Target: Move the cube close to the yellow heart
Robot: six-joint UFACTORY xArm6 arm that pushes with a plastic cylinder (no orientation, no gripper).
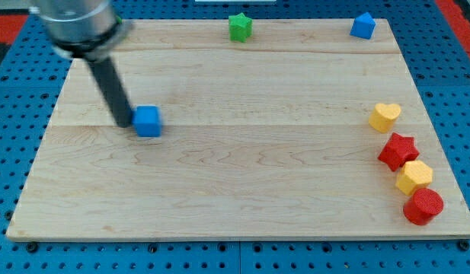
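The blue cube (148, 121) sits on the wooden board (242, 175) at the view's left, a little above the middle. My tip (125, 122) is just left of the cube, almost touching its left face. The dark rod rises from there up and to the left, out of the view's top. The yellow heart (385, 116) lies far to the view's right, near the board's right edge, at about the same height in the view as the cube.
A red star (398, 151), a yellow block (414, 176) and a red cylinder (423, 205) run down the right edge below the heart. A green star (239, 27) and a blue block (362, 26) sit at the board's top edge.
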